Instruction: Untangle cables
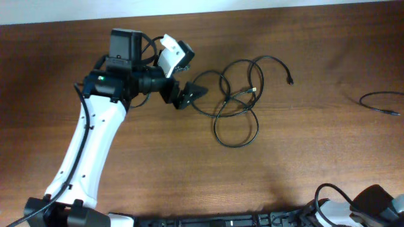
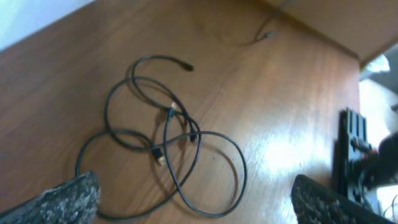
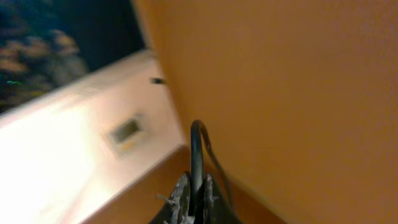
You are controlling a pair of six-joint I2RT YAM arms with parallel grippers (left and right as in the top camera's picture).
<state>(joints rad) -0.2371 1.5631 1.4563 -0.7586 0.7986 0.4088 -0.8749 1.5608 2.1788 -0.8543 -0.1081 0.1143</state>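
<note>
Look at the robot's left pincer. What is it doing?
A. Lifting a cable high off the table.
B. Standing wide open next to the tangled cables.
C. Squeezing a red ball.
B: the left pincer has its fingers spread wide with nothing held, right at the left edge of the tangled cables, which lie flat on the table.

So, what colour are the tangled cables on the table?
The cables are black, with pale plug tips; clearest in the left wrist view.

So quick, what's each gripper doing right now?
Left gripper: open, holding nothing.
Right gripper: closed; whether it holds anything cannot be told.
</note>
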